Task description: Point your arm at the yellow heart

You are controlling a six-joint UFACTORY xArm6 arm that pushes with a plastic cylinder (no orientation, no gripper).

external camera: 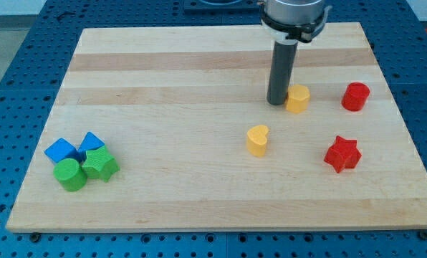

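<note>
The yellow heart (257, 140) stands on the wooden board (199, 79) right of the middle. My tip (277, 102) rests on the board above and a little to the right of the heart, about a block's width away from it. The rod's lower end touches or nearly touches the left side of a second yellow block (297, 98), a hexagonal one.
A red cylinder (355, 96) stands at the right and a red star (342, 153) below it. At the lower left sit two blue blocks (61, 150) (92, 142), a green cylinder (70, 174) and a green star (100, 164), bunched together.
</note>
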